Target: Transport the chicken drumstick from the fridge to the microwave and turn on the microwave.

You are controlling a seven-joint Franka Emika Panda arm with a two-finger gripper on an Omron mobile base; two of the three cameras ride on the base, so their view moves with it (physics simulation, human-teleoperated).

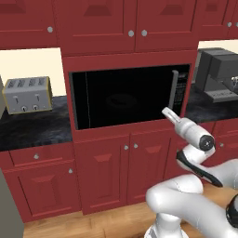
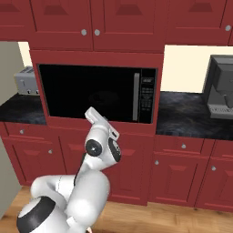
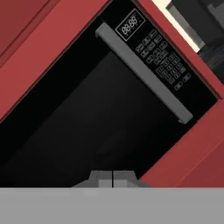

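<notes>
The black microwave point(image 1: 125, 95) point(image 2: 95, 93) point(image 3: 87, 127) sits built into the red cabinets, its dark glass door closed. Its grey handle point(image 3: 144, 72) runs beside the button panel point(image 3: 164, 57). My gripper point(image 1: 166, 111) point(image 2: 90, 113) point(image 3: 112, 177) is shut with nothing between its fingers. It hovers just in front of the lower part of the door and points at the glass. The chicken drumstick is out of view. A grey slab at the far left edge looks like the fridge point(image 2: 7, 118).
A silver toaster point(image 1: 27, 95) stands on the dark counter left of the microwave. A grey coffee machine point(image 1: 216, 74) point(image 2: 220, 86) stands on the counter to the right. Red cabinet doors lie above and below, over a wooden floor.
</notes>
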